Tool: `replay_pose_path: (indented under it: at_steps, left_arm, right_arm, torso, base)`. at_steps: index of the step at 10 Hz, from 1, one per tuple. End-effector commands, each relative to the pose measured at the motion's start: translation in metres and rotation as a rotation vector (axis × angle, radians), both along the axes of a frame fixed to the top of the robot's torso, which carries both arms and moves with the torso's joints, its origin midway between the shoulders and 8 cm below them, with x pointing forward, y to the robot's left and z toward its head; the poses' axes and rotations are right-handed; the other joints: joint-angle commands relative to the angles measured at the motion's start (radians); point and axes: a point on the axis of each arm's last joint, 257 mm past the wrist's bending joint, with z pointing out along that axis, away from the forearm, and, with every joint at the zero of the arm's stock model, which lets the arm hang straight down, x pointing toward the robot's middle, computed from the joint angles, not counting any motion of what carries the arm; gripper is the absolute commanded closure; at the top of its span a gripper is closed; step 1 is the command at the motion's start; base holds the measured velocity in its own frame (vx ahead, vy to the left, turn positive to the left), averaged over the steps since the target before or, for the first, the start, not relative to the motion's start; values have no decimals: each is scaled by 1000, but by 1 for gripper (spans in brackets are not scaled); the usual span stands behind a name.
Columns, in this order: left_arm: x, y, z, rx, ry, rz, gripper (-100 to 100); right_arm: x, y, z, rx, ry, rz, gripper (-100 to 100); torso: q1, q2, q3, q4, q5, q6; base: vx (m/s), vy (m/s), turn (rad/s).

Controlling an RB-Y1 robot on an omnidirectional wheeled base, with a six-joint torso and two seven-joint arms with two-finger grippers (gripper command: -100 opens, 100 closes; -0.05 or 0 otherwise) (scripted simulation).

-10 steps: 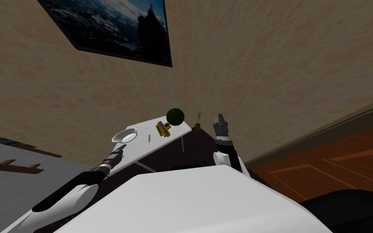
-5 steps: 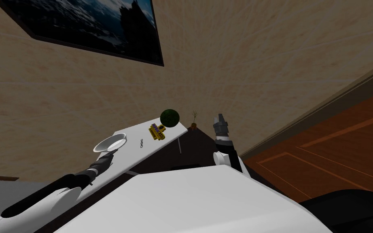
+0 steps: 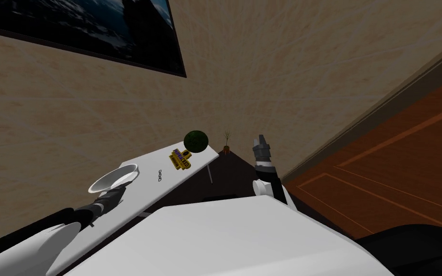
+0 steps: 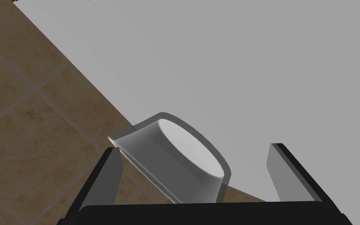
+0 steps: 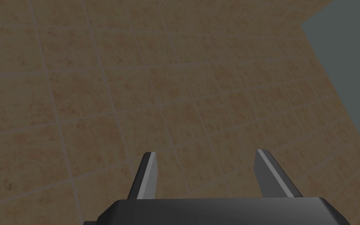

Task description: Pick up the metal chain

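The chain (image 3: 158, 176) is a short row of small links lying on the white table (image 3: 186, 173), between a white bowl (image 3: 114, 178) and a yellow packet (image 3: 180, 159). My left gripper (image 3: 116, 193) is at the bowl's near side, left of the chain and well short of it. In the left wrist view this gripper (image 4: 194, 150) is open, with the bowl (image 4: 175, 156) just ahead between its fingers and nearer one finger (image 4: 111, 175); the table top (image 4: 253, 78) spreads beyond. My right gripper (image 3: 261, 143) is raised to the right of the table, open (image 5: 206, 154).
A dark green ball (image 3: 196, 140) sits at the table's far end, behind the packet. A small potted plant (image 3: 226, 142) stands beyond the table's corner. The tan tiled wall runs close behind the table. A brown wooden door (image 3: 397, 163) lies to the right.
My view has swung, so table and wall picture have slid left in the head view. The left gripper has kept its place by the bowl. The right arm is unchanged.
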Motion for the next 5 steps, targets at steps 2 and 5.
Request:
replay_pose_path:
  at_steps: [2, 5]
  left_arm:
    - [-12, 5, -5, -17, 54, 15, -100]
    - [-37, 32, -4, -32, 152, 53, -100]
  right_arm:
    - [0, 0, 0, 0, 0, 0, 0]
    - [0, 0, 0, 0, 0, 0, 0]
  torso:
    - [0, 0, 0, 0, 0, -1]
    - [0, 0, 0, 0, 0, -1]
  base:
    - [24, -11, -37]
    - [31, -17, -181]
